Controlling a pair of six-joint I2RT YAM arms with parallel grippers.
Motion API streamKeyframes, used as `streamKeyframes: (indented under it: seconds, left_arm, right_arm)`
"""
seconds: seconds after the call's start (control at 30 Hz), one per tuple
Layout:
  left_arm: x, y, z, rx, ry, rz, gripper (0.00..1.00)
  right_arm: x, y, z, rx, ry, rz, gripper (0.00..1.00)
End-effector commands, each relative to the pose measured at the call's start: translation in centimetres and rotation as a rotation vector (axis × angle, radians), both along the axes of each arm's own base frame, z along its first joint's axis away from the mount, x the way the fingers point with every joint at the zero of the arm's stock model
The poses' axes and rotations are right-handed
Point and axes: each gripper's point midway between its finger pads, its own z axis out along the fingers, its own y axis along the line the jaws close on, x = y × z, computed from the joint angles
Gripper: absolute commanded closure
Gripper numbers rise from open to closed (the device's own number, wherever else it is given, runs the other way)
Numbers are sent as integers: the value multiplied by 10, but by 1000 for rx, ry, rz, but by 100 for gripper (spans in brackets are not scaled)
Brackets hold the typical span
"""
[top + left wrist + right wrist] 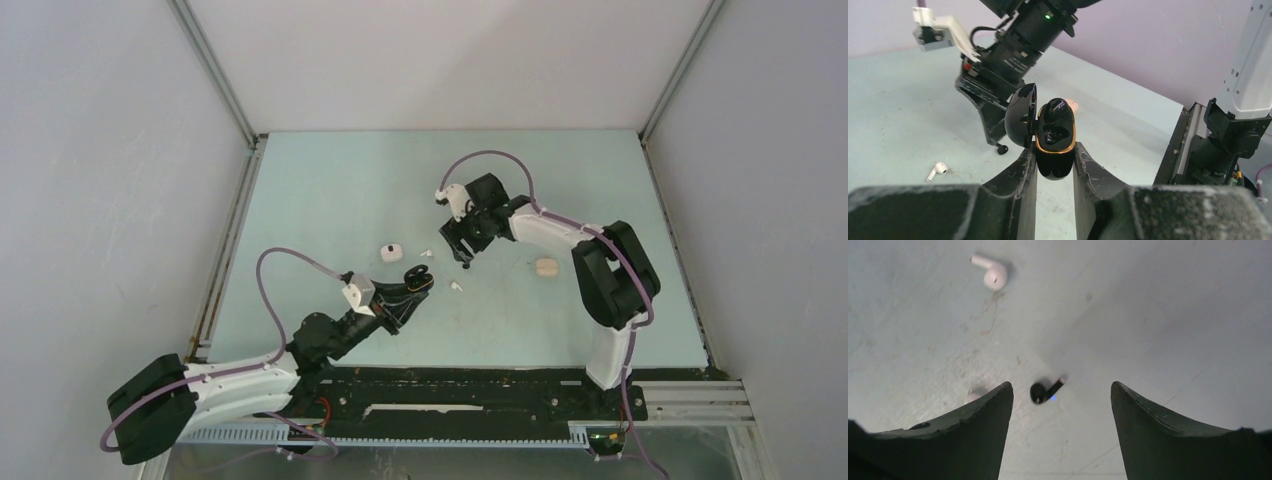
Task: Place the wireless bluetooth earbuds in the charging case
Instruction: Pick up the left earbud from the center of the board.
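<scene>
My left gripper is shut on a black charging case with a gold rim, held above the table. Its lid stands open to the left, and a black bud sits in the upper socket. In the top view the case is left of centre. My right gripper hangs open over a black earbud that lies on the table showing a blue light, touched by neither finger. A white earbud lies farther off. Another pale one is partly hidden by the left finger.
A white case stands left of my right gripper, and a beige case lies to its right. A white earbud lies near the held case. Grey walls close in the pale green table.
</scene>
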Motion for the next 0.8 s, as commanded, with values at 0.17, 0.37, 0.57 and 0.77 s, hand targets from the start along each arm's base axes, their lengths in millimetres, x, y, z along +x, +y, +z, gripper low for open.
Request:
streamKeyframes:
  seconds: [0.17, 0.37, 0.57, 0.77]
  left_arm:
    - [3, -5, 22, -15, -46, 7, 100]
    - [1, -6, 22, -11, -48, -1, 100]
    - [1, -5, 21, -9, -49, 2, 100]
    - [0, -6, 21, -8, -53, -9, 100]
  right_arm:
    - [33, 17, -12, -71, -70, -21, 26]
    - [21, 6, -16, -132, -23, -4, 25]
    - [18, -22, -22, -178, 41, -56, 26]
    - [21, -43, -19, -153, 87, -101, 26]
